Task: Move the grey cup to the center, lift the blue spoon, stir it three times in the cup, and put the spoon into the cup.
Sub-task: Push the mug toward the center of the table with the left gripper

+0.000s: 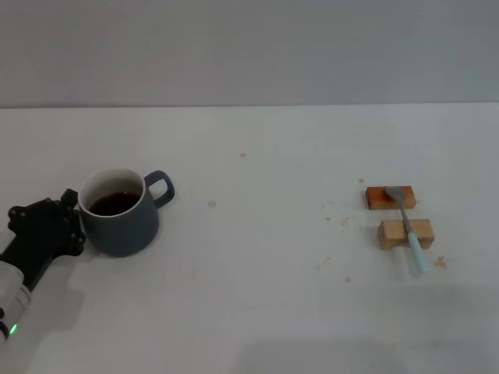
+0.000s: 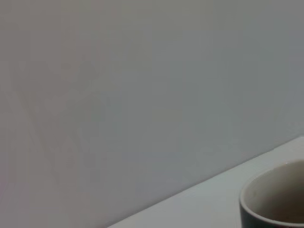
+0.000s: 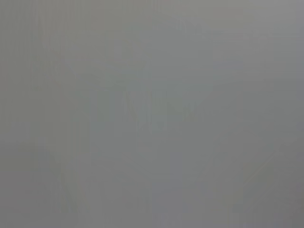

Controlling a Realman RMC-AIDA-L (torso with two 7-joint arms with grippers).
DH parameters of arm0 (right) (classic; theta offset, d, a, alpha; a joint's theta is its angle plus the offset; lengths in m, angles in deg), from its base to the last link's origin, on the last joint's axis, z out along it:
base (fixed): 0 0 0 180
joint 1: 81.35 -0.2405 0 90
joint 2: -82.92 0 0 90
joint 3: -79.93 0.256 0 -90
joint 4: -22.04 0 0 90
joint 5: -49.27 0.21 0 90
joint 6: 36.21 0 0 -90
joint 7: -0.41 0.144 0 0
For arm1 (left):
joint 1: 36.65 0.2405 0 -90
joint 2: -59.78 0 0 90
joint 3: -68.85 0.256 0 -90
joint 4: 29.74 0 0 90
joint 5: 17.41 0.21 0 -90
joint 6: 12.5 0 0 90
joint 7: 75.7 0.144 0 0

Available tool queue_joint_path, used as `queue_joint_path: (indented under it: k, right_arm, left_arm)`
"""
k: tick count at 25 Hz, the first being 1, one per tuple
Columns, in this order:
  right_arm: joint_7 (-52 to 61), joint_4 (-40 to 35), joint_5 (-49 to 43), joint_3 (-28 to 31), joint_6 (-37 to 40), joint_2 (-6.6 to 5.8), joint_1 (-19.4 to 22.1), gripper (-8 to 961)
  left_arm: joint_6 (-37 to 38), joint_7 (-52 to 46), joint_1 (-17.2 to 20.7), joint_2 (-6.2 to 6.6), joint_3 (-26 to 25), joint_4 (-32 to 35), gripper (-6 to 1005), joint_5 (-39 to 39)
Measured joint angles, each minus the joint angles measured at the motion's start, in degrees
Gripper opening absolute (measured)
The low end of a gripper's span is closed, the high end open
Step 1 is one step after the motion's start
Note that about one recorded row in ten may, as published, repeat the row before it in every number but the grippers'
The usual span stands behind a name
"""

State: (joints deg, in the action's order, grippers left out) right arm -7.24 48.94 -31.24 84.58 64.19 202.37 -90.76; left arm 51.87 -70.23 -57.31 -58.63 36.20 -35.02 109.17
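On the left side of the white table (image 1: 257, 273), the grey cup (image 1: 118, 212) stands upright with dark brown liquid inside and its loop handle pointing toward the table's middle. The left gripper (image 1: 69, 222) sits right against the cup's outer wall, on the side away from the handle; contact looks likely, but its fingers are hidden by its black body and the cup, so their spread cannot be told. The left wrist view shows only part of the cup's white-lined rim (image 2: 275, 199) against a plain grey wall.

Well apart, on the right side of the table, the blue spoon (image 1: 408, 226) lies across two small wooden blocks (image 1: 398, 214): its metal bowl rests on the farther, darker block and its pale handle crosses the nearer, lighter one. Small crumbs lie scattered near the blocks.

The right gripper appears in no view.
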Motion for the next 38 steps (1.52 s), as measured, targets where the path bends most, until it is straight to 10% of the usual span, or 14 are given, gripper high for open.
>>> queue_joint_path:
  k: [38]
  right_arm:
    - [0.00,0.70,-0.05,-0.56,0.06,-0.01,-0.07,707]
  left_arm:
    - [0.72,2.34,-1.59,-0.10,4.47,-0.61,-2,0.04]
